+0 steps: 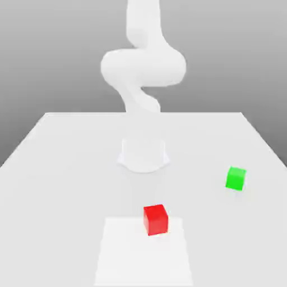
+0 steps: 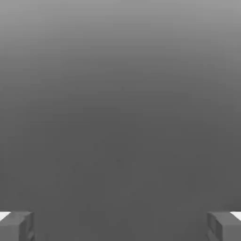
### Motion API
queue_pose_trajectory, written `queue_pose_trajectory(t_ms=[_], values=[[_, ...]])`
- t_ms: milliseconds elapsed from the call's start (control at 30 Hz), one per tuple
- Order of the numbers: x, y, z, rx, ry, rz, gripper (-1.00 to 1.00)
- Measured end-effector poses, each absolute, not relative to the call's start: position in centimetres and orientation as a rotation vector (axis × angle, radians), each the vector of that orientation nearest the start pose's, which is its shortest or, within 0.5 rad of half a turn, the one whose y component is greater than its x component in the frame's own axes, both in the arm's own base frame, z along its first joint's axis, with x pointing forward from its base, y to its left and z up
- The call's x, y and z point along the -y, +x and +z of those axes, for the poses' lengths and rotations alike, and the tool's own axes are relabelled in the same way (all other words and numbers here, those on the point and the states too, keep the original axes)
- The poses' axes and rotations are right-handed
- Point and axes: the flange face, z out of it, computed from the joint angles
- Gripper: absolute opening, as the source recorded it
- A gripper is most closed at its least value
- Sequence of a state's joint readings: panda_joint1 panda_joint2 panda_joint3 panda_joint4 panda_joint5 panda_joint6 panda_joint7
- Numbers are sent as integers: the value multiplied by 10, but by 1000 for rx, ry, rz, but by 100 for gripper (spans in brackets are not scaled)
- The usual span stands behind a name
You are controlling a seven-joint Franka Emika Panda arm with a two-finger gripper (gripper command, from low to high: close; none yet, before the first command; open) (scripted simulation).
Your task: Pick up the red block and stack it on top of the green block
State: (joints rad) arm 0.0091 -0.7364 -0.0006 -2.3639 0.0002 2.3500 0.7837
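Note:
The red block (image 1: pixel 155 219) is a small bright red cube resting on the white table (image 1: pixel 56 185), near the front and close to the middle. The green block (image 1: pixel 235 178), a cube of the same size, lies farther back toward the exterior view's right, well apart from the red one. In the hand view my gripper (image 2: pixel 120 227) is open: its two grey fingertips (image 2: pixel 17 227) stand far apart with nothing between them, against a plain grey background.
The arm's white base (image 1: pixel 143 154) stands on the table behind the red block, and the arm (image 1: pixel 143 67) rises from it out of the picture. A lighter square patch (image 1: pixel 143 258) marks the table's front under the red block.

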Motion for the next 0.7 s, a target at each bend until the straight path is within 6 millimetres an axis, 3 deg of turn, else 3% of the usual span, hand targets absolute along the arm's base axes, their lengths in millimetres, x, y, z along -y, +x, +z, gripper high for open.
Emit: queue_pose_trajectory(t_ms=[133, 300, 433, 567, 633, 700], values=[[-10, 409, 562, -1004, -2637, -769, 0], [-19, 419, 437, -967, -2785, -537, 0], [-25, 398, 336, -923, -2897, -323, 0], [-29, 355, 233, -865, -2998, -81, 0], [-30, 343, 197, -846, -3020, -20, 0], [-30, 340, 175, -843, -3025, -5, 0]])
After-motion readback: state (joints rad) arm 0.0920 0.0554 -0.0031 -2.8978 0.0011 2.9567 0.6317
